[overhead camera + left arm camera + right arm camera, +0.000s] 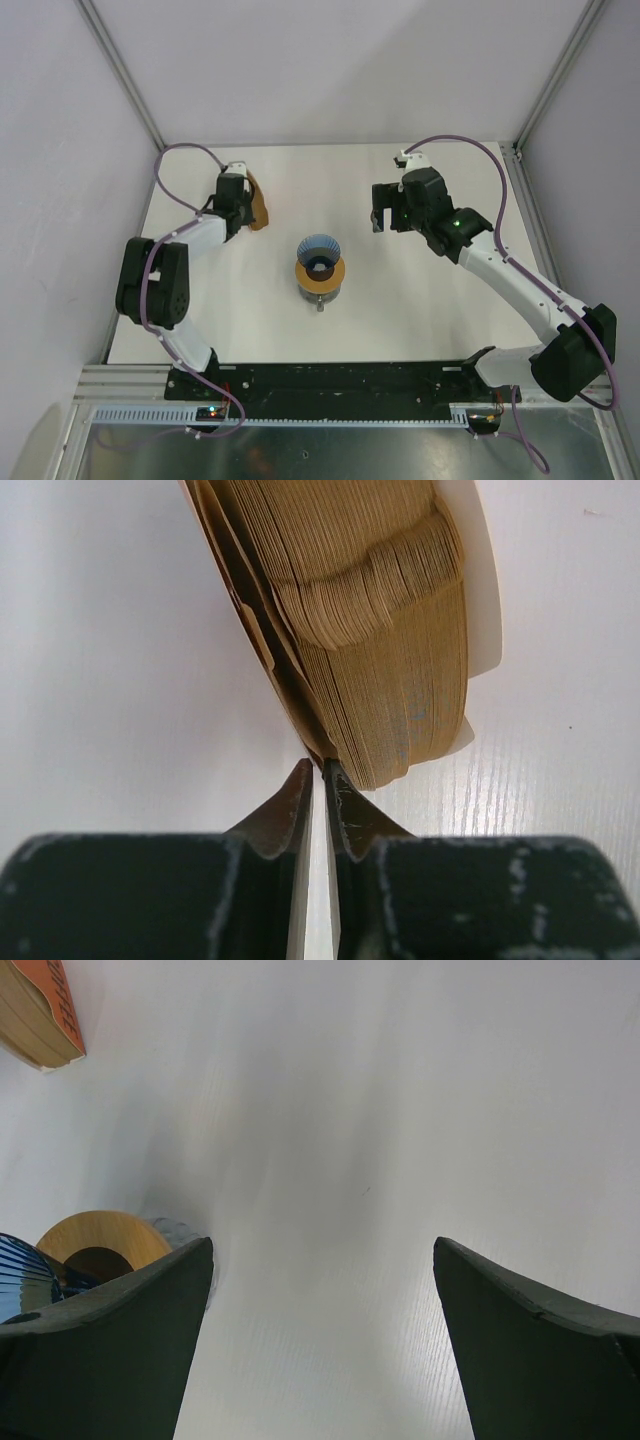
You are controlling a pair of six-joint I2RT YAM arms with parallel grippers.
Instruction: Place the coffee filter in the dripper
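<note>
White grained table bears ribbed blue dripper, seemingly clear-based.

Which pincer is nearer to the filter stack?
Left. The left pincer is at the edge of the filter stack; the right pincer hangs far off, beyond the dripper.

Place: robot lab cell | plain white wall panels in aluminium posts around white tabletop | black mounting rail at near edge
</note>
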